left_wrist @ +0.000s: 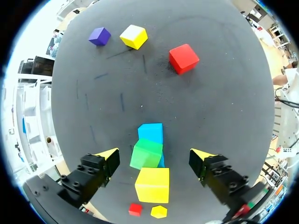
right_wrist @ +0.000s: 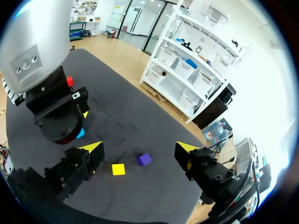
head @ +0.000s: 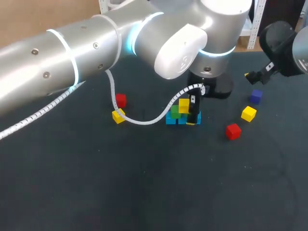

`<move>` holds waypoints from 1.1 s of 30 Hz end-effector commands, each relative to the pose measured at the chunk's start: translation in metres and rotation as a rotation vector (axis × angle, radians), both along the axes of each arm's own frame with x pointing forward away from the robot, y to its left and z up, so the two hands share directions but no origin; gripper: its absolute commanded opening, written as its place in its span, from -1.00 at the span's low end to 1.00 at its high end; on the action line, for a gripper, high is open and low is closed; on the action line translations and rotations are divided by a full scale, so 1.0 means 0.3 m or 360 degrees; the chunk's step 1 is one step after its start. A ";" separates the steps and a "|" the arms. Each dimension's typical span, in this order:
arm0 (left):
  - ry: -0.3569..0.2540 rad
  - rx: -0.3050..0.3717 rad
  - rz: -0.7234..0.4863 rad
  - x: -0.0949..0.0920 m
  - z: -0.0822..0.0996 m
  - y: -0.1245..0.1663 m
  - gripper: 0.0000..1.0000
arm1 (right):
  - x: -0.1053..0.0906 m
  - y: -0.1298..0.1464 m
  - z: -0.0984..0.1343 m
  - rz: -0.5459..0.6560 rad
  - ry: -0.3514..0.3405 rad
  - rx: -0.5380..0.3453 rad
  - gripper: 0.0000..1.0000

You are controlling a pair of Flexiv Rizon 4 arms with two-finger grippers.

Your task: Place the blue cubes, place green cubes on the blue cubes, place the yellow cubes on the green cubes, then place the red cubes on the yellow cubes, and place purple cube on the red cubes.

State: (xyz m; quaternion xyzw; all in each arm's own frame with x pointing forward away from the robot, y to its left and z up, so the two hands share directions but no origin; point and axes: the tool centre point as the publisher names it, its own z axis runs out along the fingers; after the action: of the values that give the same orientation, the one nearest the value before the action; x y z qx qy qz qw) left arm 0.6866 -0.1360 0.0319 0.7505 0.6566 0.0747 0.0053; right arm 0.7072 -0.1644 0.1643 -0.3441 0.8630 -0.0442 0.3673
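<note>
**Head view.** The dark, matte worktop [head: 144,192] holds plain, flat-faced blocks with crisp edges: three yellow, two red, one purple, two green, and three blue showing.
- **Stack:** Near the middle the blue cubes [head: 170,120] lie side by side as a base. The green cubes sit on them, and the top yellow cube [head: 183,105] is highest.
- **Loose cubes:** From the stack, a left red cube [head: 120,100] is toward ten o'clock and a left yellow cube [head: 118,116] at nine. A right yellow cube [head: 249,113] lies at three, a right red cube [head: 233,131] at four, and the purple cube [head: 256,96] between two and three.
- **Arms:** The left arm [head: 96,53], a smooth silver shell with glowing rings and a white spiral-wrapped cable, brings the left gripper [head: 192,109] down at the stack. The right gripper [head: 254,76] hangs at the purple cube's twelve o'clock.

**Left wrist view.** The left gripper's fingers stand wide apart on either side of the stack, touching no cube. The top yellow cube is nearest the camera, a green one sits askew under it, and blue shows below. Ahead of the gripper the purple cube is toward eleven o'clock, the right yellow cube at twelve and the right red cube at one.

**Right wrist view.** The right gripper is spread open and empty above the worktop. The purple cube and the right yellow cube lie on the worktop below, between its fingers. The left arm's round black wrist is toward ten o'clock.
</note>
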 end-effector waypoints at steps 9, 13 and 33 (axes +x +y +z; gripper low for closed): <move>0.0021 0.0005 0.0002 0.009 0.000 0.000 0.36 | -0.006 -0.001 -0.007 -0.0004 -0.0019 0.0005 1.00; 0.0038 -0.0005 -0.0005 0.007 -0.001 0.000 0.30 | -0.006 -0.001 -0.007 -0.0004 -0.0019 0.0005 1.00; 0.0041 0.0001 0.0005 0.010 -0.004 -0.002 -0.04 | -0.006 -0.001 -0.007 -0.0004 -0.0019 0.0005 1.00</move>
State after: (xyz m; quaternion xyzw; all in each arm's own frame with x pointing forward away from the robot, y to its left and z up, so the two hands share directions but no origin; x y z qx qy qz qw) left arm 0.6863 -0.1345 0.0310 0.7504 0.6578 0.0654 0.0007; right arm 0.7072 -0.1644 0.1643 -0.3441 0.8630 -0.0442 0.3673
